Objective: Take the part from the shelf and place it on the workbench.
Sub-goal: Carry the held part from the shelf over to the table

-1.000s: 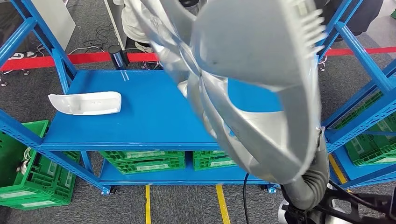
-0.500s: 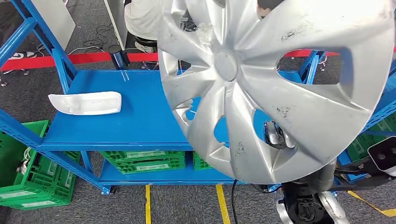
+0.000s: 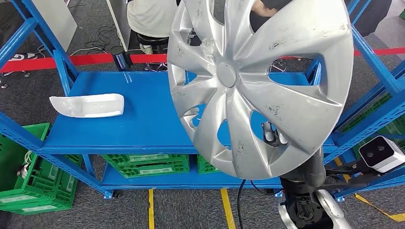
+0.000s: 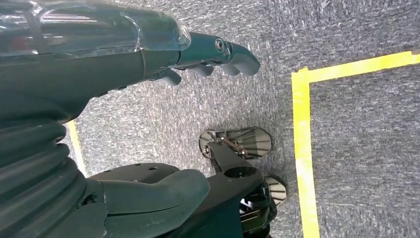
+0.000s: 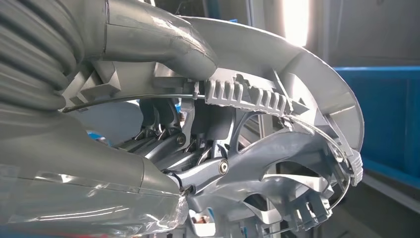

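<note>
Now the right hand grips the hubcap from behind

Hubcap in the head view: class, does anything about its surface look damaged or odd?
Yes. The silver hubcap, held up by the right hand, has dark scuffs and scratches across several spokes, so it looks worn rather than new.
</note>
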Controlling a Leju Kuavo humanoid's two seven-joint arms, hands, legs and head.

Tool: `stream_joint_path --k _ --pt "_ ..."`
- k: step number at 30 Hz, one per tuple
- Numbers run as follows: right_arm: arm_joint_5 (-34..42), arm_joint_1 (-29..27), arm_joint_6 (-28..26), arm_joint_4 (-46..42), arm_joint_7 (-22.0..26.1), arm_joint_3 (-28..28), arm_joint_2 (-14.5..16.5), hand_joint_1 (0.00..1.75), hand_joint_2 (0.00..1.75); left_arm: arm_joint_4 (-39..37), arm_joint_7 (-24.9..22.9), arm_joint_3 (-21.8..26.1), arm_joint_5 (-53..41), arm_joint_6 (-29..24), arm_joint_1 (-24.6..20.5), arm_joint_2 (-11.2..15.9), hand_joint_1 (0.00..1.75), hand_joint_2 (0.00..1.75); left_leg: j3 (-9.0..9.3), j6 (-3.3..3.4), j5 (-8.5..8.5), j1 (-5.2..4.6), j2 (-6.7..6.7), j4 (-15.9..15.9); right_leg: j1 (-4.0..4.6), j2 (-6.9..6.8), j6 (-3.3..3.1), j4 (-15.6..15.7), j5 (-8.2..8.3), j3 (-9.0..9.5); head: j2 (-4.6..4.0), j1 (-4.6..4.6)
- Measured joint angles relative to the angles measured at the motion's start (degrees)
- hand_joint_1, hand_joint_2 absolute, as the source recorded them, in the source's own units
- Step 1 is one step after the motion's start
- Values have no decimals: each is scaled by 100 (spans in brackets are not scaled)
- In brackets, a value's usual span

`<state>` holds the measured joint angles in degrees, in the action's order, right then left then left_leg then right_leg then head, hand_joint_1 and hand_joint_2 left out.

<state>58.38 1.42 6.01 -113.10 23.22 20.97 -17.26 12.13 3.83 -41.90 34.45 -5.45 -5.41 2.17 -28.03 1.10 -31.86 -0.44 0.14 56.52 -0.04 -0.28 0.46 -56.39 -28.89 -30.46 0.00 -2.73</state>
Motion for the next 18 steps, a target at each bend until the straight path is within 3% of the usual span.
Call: stream_joint_path --k 12,18 --pt "-15 -31 1 197 -8 4 19 175 175 0 33 -2 19 14 0 6 0 175 -1 0 0 0 3 0 0 1 0 0 0 0 0 0" --pt "-237 -1 23 220 -246 28 23 175 175 0 57 -2 9 16 0 9 0 175 0 0 0 0 13 0 0 8 0 0 0 0 0 1"
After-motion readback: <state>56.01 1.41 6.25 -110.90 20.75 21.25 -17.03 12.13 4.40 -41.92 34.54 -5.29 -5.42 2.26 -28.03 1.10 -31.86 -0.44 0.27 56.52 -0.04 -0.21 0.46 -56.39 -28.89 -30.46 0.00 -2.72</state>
